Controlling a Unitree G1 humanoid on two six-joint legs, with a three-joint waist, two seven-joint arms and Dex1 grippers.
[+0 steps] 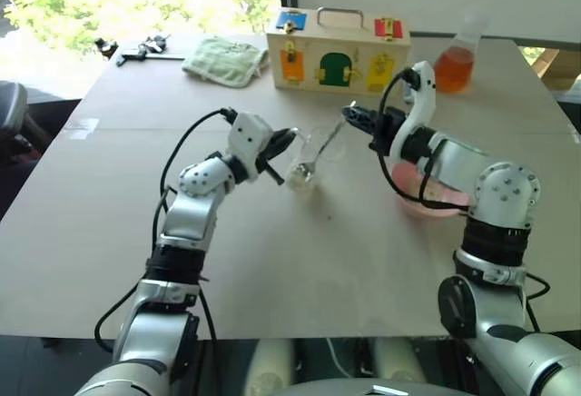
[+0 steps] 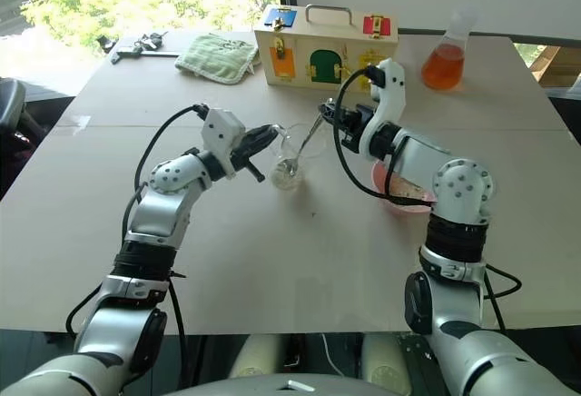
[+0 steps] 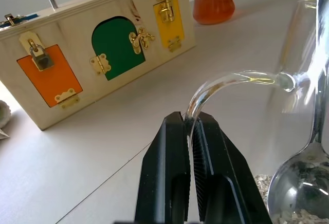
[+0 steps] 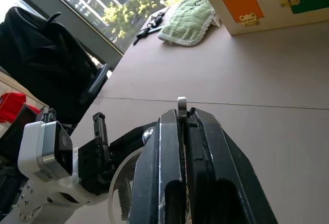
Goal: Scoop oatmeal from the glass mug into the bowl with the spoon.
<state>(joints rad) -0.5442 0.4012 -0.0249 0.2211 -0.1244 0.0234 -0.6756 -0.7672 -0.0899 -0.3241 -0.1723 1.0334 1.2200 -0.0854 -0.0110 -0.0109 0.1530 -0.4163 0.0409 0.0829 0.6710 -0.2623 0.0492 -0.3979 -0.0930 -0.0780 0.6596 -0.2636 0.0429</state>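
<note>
The glass mug point(image 1: 304, 162) stands mid-table, tilted slightly. My left gripper point(image 1: 289, 134) is shut on the mug's curved glass handle point(image 3: 226, 82). The silver spoon point(image 1: 327, 144) slants down into the mug, and its oval bowl point(image 3: 300, 185) rests near the bottom. Pale oatmeal point(image 3: 295, 217) flakes lie on the mug's floor. My right gripper point(image 1: 349, 114) is shut on the top end of the spoon handle point(image 4: 182, 105), up and to the right of the mug. The pink bowl point(image 1: 422, 203) sits to the right, partly hidden under my right forearm.
A wooden latch box point(image 1: 338, 55) stands behind the mug. At the back right is a flask of orange liquid point(image 1: 456, 64). A green cloth point(image 1: 224, 58) and dark tools point(image 1: 141, 49) lie at the back left.
</note>
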